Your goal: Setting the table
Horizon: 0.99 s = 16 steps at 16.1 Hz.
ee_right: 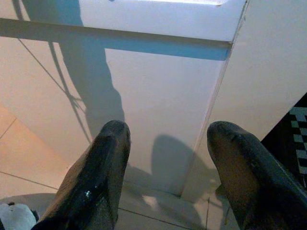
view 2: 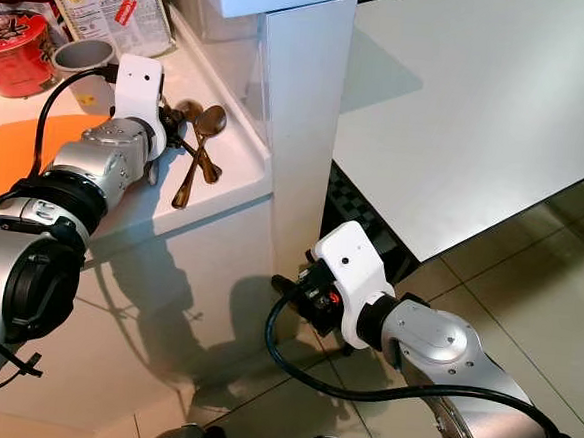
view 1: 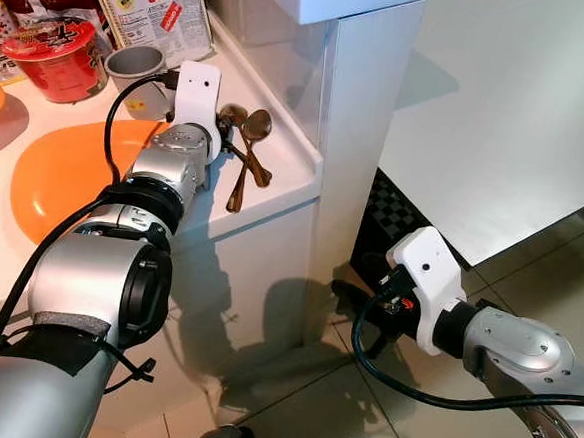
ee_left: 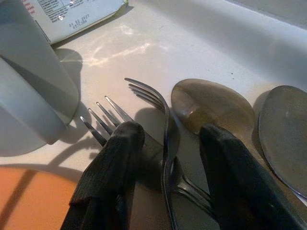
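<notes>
Two grippers are in the pictures, and only one is at work. Nearest to the robot, the right gripper hangs low beside the white cabinet, above the tiled floor, with its fingers spread wide and nothing between them (it is idle). Higher up, the left gripper is over the cutlery near the edge of the white counter. Its two black fingers stand apart, one on each side of the forks, and they touch or nearly touch the handles; I cannot tell which. Just beside the forks lie two spoons, their handles crossing. Close on the robot's left is an orange plate, and behind it a grey cup and a red noodle bowl.

I judge that the step in hand is taking a fork from the pile. The next move calls for closing the fingers on one handle only, because the pieces overlap and two could lift together, then raising it straight up.
</notes>
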Tool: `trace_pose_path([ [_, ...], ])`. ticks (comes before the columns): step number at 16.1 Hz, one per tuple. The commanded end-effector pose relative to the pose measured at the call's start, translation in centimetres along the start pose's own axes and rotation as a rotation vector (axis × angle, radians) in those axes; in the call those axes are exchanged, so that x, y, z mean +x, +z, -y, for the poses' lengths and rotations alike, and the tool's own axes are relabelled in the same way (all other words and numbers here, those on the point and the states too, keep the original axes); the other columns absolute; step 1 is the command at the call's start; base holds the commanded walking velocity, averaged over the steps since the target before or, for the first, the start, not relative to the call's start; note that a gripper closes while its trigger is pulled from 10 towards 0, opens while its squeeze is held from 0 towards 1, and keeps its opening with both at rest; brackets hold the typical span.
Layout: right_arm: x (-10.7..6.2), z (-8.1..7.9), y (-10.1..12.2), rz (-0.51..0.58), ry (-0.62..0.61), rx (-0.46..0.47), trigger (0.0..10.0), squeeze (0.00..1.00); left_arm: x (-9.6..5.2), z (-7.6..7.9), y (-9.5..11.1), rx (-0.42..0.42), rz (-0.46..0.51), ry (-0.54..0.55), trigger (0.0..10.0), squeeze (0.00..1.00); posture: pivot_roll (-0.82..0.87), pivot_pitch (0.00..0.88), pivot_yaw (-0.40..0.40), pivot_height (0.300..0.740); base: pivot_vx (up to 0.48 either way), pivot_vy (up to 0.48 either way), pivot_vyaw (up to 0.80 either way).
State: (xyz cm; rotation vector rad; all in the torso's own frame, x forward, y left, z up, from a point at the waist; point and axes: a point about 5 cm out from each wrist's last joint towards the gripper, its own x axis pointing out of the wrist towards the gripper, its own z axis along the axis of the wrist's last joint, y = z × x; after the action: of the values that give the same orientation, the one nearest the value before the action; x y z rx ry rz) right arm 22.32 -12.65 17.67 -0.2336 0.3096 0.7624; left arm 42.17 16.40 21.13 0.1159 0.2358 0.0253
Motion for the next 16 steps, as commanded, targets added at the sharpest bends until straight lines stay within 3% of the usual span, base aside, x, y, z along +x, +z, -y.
trace_pose_path([
  [1,-0.1,0.0,0.2,0.009,0.007,-0.006,10.0,0.00,0.0,-0.4,-2.5,-0.010,-0.100,0.002,0.0,0.00,-0.13,0.136,0.087,0.740,0.000,0.000,0.00],
  [11,-0.1,0.2,0.3,0.011,0.000,-0.012,10.0,0.00,-0.1,-0.8,-3.0,-0.020,-0.119,0.014,0.0,0.00,-0.13,0.133,0.086,0.740,0.000,0.000,0.00],
  [16,0.3,0.8,0.8,0.030,-0.018,-0.028,10.0,0.00,0.0,-0.8,-2.0,-0.051,-0.070,0.019,0.0,0.00,-0.13,0.111,0.084,0.740,0.000,0.000,0.00],
])
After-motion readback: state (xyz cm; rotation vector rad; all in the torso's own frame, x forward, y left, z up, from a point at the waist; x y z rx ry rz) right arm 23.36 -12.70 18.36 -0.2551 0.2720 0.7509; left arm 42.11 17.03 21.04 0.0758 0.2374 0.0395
